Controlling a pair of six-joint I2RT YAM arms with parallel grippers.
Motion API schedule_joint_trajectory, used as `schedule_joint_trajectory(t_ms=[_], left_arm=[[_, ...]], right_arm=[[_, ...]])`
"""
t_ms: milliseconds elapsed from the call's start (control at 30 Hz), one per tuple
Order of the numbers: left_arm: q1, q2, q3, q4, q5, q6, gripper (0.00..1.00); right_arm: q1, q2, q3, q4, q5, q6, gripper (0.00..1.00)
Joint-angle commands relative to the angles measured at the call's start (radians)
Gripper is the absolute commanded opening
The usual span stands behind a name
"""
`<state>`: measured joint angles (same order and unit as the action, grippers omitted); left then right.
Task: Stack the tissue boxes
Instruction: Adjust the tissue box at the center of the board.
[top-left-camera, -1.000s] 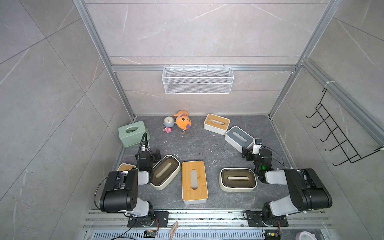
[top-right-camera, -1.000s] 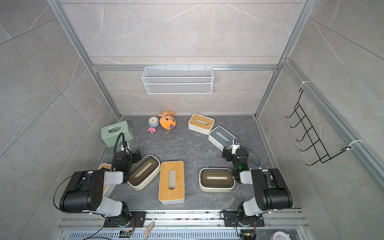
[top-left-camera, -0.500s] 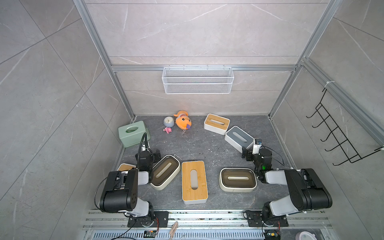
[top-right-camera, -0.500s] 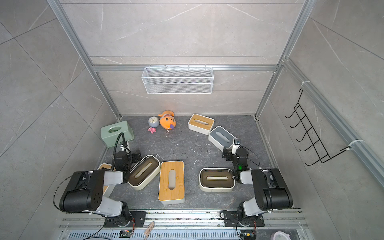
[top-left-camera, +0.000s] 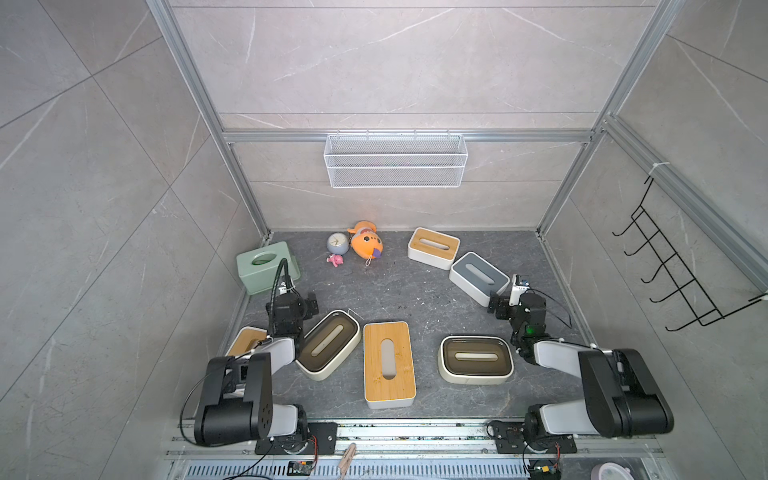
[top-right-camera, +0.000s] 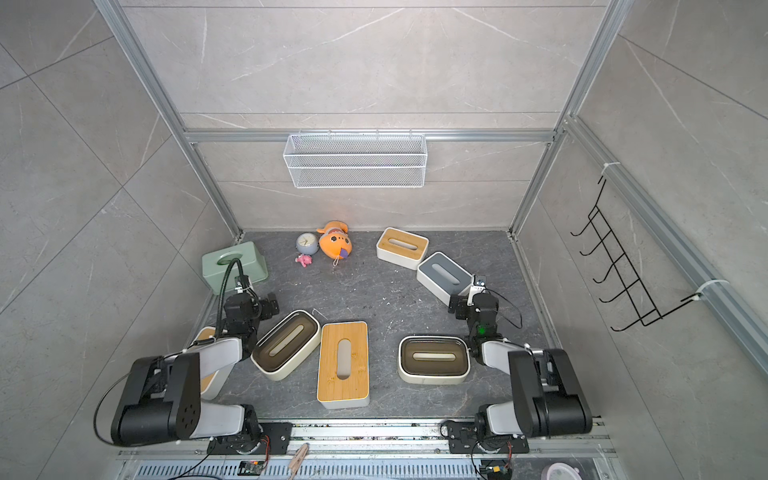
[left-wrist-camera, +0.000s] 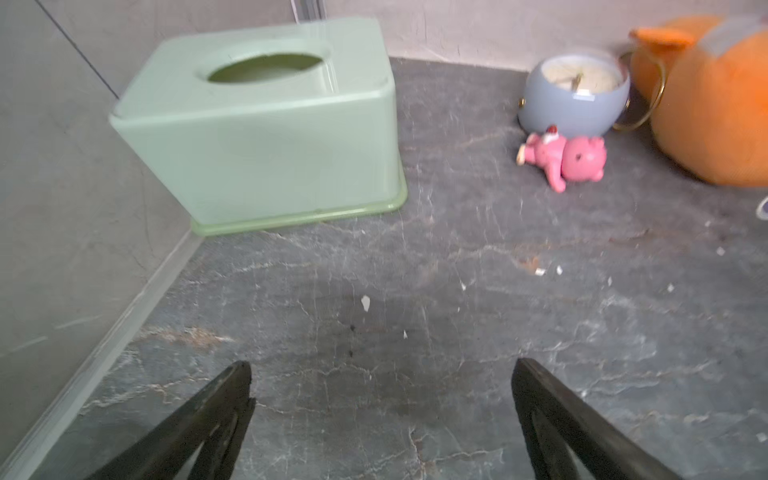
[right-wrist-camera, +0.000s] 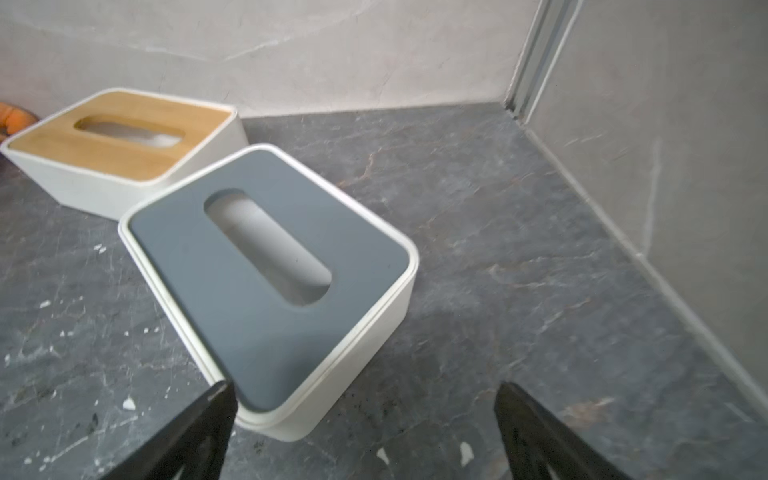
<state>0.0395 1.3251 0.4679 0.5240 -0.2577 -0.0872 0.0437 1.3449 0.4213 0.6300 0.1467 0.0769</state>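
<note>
Seven tissue boxes lie unstacked on the dark floor. A mint green box (top-left-camera: 268, 268) sits at the left wall. A bamboo-lid box (top-left-camera: 433, 248) and a grey-lid box (top-left-camera: 478, 277) sit at the back right. A large bamboo-lid box (top-left-camera: 388, 364) lies in the middle, between two cream boxes with dark-brown lids (top-left-camera: 328, 350) (top-left-camera: 476, 359). Another bamboo-lid box (top-left-camera: 245, 340) is partly hidden under my left arm. My left gripper (left-wrist-camera: 380, 370) is open and empty, short of the mint box (left-wrist-camera: 266, 133). My right gripper (right-wrist-camera: 365, 390) is open at the near corner of the grey-lid box (right-wrist-camera: 266, 266), holding nothing.
An orange fish toy (top-left-camera: 365, 243), a small clock (top-left-camera: 337, 242) and a pink figure (top-left-camera: 335, 260) lie at the back. A white wire basket (top-left-camera: 395, 160) hangs on the back wall and a black hook rack (top-left-camera: 673, 266) on the right wall.
</note>
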Motion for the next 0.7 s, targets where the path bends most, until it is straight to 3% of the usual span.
schedule_joint_trajectory(t_ms=[0,67,133,233,400,533,667], left_arm=[[0.004,-0.155,0.054,-0.121,-0.045,-0.105,1.00],[0.003,-0.237,0.109,-0.281,-0.052,-0.244,1.00],[0.004,-0.307,0.232,-0.584,-0.114,-0.429,1.00],[0.005,-0.360,0.406,-0.973,-0.146,-0.605,1.00],[0.005,-0.488,0.481,-1.215,-0.045,-0.550,1.00],[0.004,-0.605,0.484,-1.283,0.141,-0.461,1.00],[0.005,-0.669,0.515,-1.381,0.316,-0.431,1.00]], right_arm=[[0.002,-0.148,0.084,-0.182,0.068,0.139,1.00],[0.003,-0.207,0.190,-0.411,0.157,0.310,1.00],[0.001,-0.215,0.325,-0.654,0.222,0.440,1.00],[-0.002,-0.206,0.419,-0.802,0.303,0.579,1.00],[-0.015,-0.262,0.500,-0.900,0.220,0.576,1.00],[-0.018,-0.329,0.470,-0.811,0.043,0.544,1.00],[-0.022,-0.346,0.520,-0.879,-0.036,0.582,1.00]])
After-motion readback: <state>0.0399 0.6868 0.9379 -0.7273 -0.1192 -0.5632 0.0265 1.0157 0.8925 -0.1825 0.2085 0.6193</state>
